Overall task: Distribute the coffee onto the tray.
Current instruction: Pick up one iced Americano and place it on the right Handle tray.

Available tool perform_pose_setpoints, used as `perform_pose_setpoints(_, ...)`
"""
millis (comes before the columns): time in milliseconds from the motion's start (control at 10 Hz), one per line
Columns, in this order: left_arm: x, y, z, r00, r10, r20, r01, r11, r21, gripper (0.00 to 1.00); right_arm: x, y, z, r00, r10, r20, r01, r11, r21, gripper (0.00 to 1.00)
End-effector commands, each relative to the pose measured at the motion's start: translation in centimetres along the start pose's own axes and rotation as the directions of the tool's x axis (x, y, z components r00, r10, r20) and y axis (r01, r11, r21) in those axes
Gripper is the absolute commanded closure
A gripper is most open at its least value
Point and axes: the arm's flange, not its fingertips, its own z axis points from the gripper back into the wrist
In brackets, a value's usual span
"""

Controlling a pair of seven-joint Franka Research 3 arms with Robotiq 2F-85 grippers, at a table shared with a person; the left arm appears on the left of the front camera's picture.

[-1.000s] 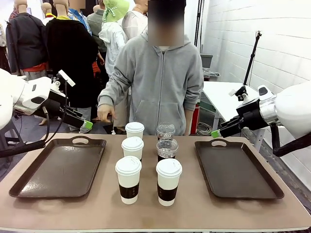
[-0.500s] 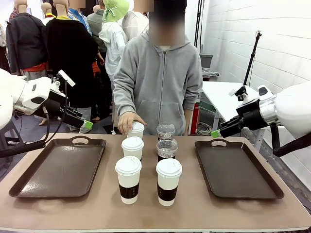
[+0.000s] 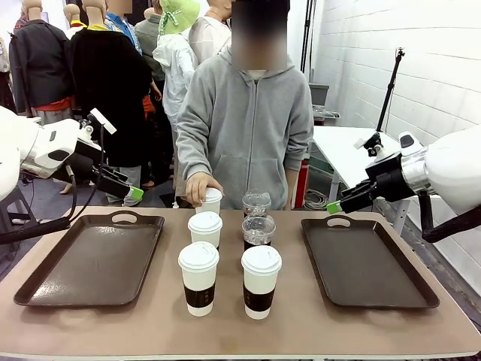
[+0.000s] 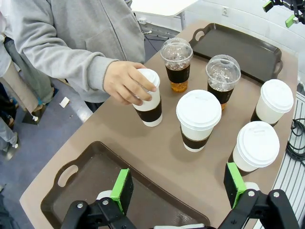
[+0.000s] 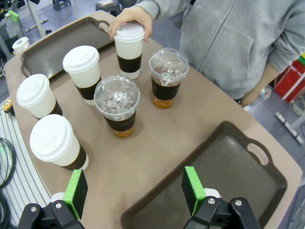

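The coffee stands in two rows mid-table: white lidded cups with brown sleeves (image 3: 198, 277) (image 3: 261, 280) (image 3: 205, 228) and two clear dome-lidded cups (image 3: 258, 229) (image 3: 256, 203). A person's hand (image 3: 201, 188) grips the far white cup (image 3: 210, 203), seen too as the hand (image 4: 126, 83) on that cup (image 4: 148, 102). A brown tray (image 3: 90, 259) lies left, another tray (image 3: 364, 259) right. My left gripper (image 3: 134, 194) hovers open above the left tray's far edge; its fingers (image 4: 123, 190) hold nothing. My right gripper (image 3: 334, 207) hangs open above the right tray's far corner, with bare pads (image 5: 193, 188).
The person in a grey hoodie (image 3: 248, 120) stands at the table's far edge, behind the cups. Both trays are bare inside. A white table (image 3: 342, 154) stands at the back right, and open tabletop (image 3: 301, 331) lies in front of the cups.
The person's hand came from the table's far edge onto the far white cup and now wraps around its top. Both arms stayed still.
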Motion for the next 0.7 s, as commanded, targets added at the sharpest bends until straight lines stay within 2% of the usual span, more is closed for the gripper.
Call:
perform_pose_setpoints(0, -0.2, 0.0, 0.0, 1.000, 0.003, 0.002, -0.003, 1.000, -0.005, 0.00, -0.1, -0.1, -0.4, 1.000, -0.005, 0.007, 0.005, 1.000, 0.012, 0.00)
perform_pose_setpoints(200, -0.2, 0.0, 0.0, 1.000, 0.003, 0.002, -0.003, 1.000, -0.005, 0.00, 0.7, -0.5, -0.2, 1.000, 0.012, -0.015, -0.011, 1.000, 0.004, 0.00)
perform_pose_setpoints(500, -0.2, 0.0, 0.0, 1.000, 0.003, 0.002, -0.003, 1.000, -0.005, 0.00, 3.1, -3.4, -1.3, 0.998, 0.037, -0.052, -0.036, 0.999, 0.024, 0.00)
perform_pose_setpoints(600, -0.2, 0.0, 0.0, 1.000, 0.003, 0.002, -0.003, 1.000, -0.005, 0.00, 3.9, -4.9, -2.0, 0.998, 0.049, -0.039, -0.048, 0.999, 0.025, 0.00)
